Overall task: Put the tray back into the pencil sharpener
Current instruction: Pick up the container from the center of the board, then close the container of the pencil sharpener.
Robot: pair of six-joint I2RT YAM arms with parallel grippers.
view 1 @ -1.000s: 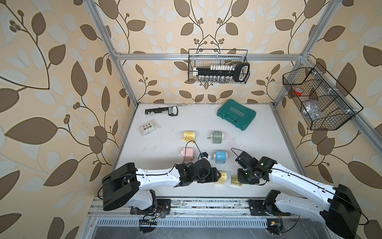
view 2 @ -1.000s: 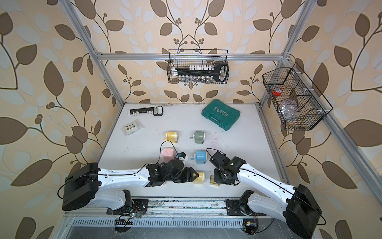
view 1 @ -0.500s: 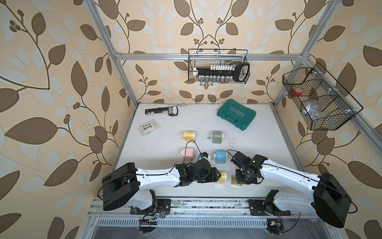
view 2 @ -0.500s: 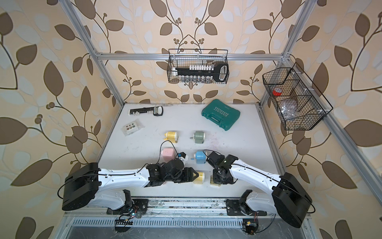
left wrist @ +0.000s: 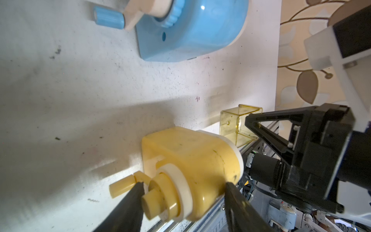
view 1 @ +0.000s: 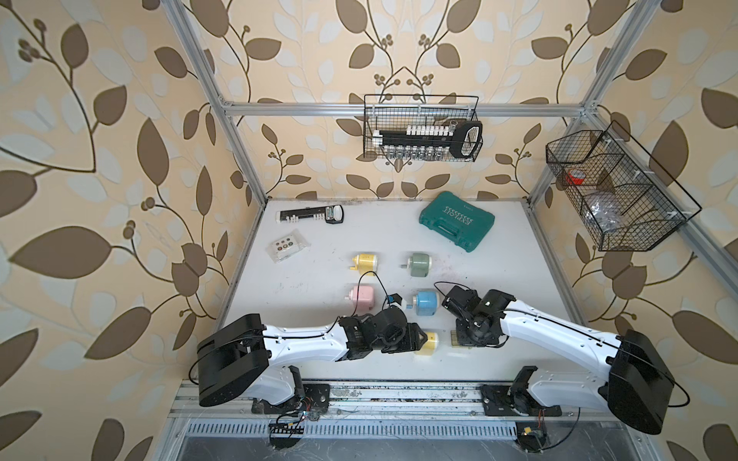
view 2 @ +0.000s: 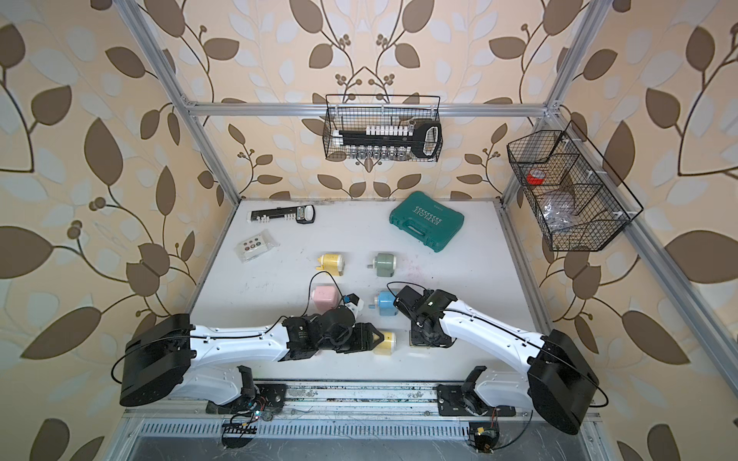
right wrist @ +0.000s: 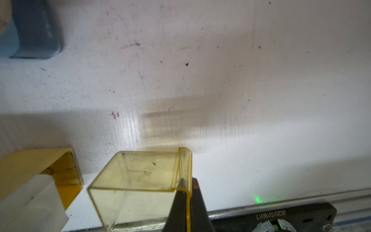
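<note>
Amber tray [right wrist: 136, 174], pinched at its lip by your right gripper [right wrist: 187, 186], lies just clear of the slot [right wrist: 68, 170] in the yellow sharpener [left wrist: 190, 156] that your left gripper [left wrist: 183, 186] clasps.

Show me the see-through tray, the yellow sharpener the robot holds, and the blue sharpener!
tray [right wrist: 140, 172], right wrist view, its clear wall
yellow sharpener [left wrist: 190, 150], left wrist view, its body
blue sharpener [view 1: 426, 304], a top view, its body
</note>
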